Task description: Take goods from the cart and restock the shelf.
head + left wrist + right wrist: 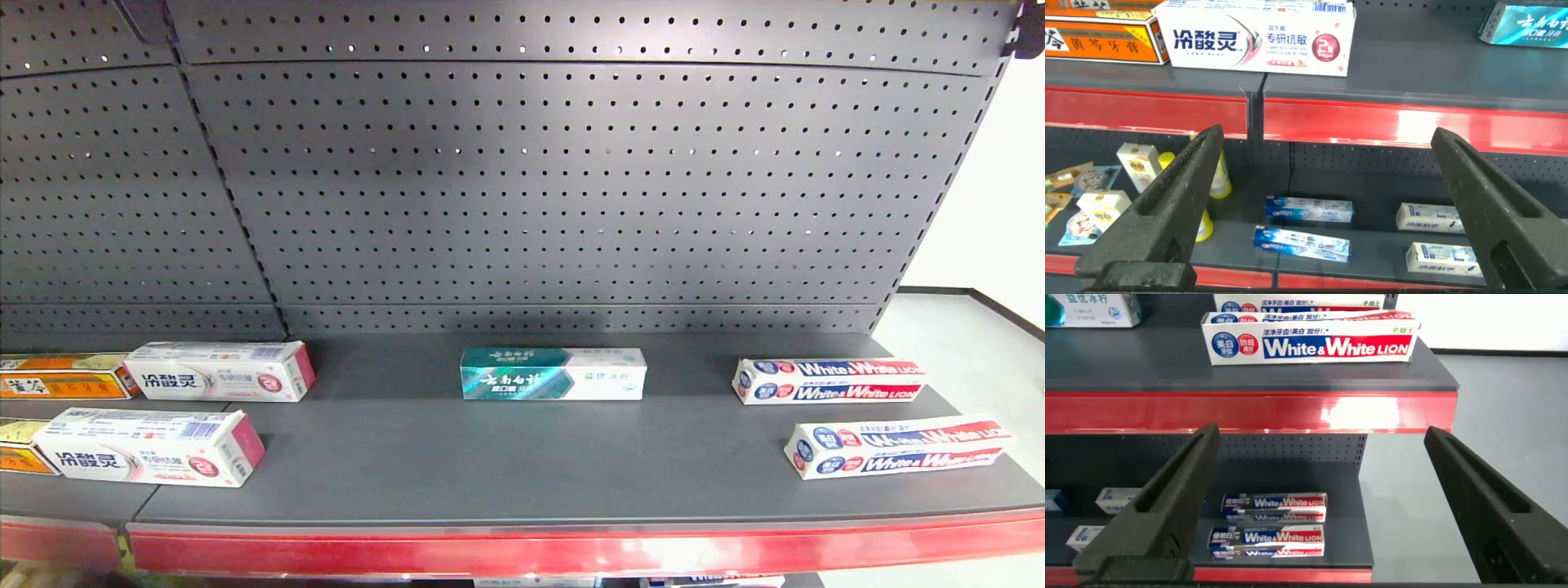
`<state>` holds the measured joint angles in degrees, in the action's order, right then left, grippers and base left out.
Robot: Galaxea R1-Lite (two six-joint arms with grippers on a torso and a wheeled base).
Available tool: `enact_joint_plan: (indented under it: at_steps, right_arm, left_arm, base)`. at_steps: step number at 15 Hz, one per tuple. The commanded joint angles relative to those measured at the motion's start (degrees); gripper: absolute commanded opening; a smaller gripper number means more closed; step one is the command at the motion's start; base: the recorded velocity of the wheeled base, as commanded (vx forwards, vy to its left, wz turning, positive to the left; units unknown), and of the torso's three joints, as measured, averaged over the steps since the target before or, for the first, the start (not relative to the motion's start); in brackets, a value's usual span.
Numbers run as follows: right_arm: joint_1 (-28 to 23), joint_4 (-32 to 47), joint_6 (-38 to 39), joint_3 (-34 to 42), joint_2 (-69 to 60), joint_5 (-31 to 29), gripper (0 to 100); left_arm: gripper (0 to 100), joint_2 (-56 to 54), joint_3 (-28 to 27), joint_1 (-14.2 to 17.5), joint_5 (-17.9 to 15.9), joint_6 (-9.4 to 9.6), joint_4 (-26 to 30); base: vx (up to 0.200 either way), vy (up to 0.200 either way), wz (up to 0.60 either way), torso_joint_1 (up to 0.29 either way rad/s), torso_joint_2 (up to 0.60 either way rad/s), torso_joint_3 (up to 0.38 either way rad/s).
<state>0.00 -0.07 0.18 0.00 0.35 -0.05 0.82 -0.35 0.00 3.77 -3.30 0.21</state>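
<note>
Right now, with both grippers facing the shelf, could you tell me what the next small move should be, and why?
Probably draw both arms back and turn to the cart for another box. The left gripper and right gripper are open and empty, and the green toothpaste box lies alone on the shelf, with bare space in front of it to fill.

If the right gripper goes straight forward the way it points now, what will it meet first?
Probably the red shelf edge or the gap just under it; the open right gripper aims near that border, above the toothpaste boxes on the lower shelf. Depth is unclear.
</note>
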Motion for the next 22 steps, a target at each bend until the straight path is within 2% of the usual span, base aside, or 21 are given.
enact_joint_plan:
  at_steps: [1,9,22]
  right_arm:
    - [0.0,0.0,0.0,0.0,0.1,0.0,100]
    - [0.0,0.0,0.1,0.0,0.1,0.0,100]
    - [0.0,0.0,0.1,0.0,0.1,0.0,100]
  left_arm:
    - [100,0.0,0.0,0.0,0.0,-0.04,0.0]
    - [100,0.0,0.0,0.0,0.0,-0.04,0.0]
    - [100,0.1,0.0,0.0,-0.1,-0.04,0.1]
  base:
    - [0.000,0.000,0.00,0.000,0.00,0.000]
    - [0.000,0.000,0.00,0.000,0.00,0.000]
    - [0.000,0.000,-0.60,0.003,0.00,0.002]
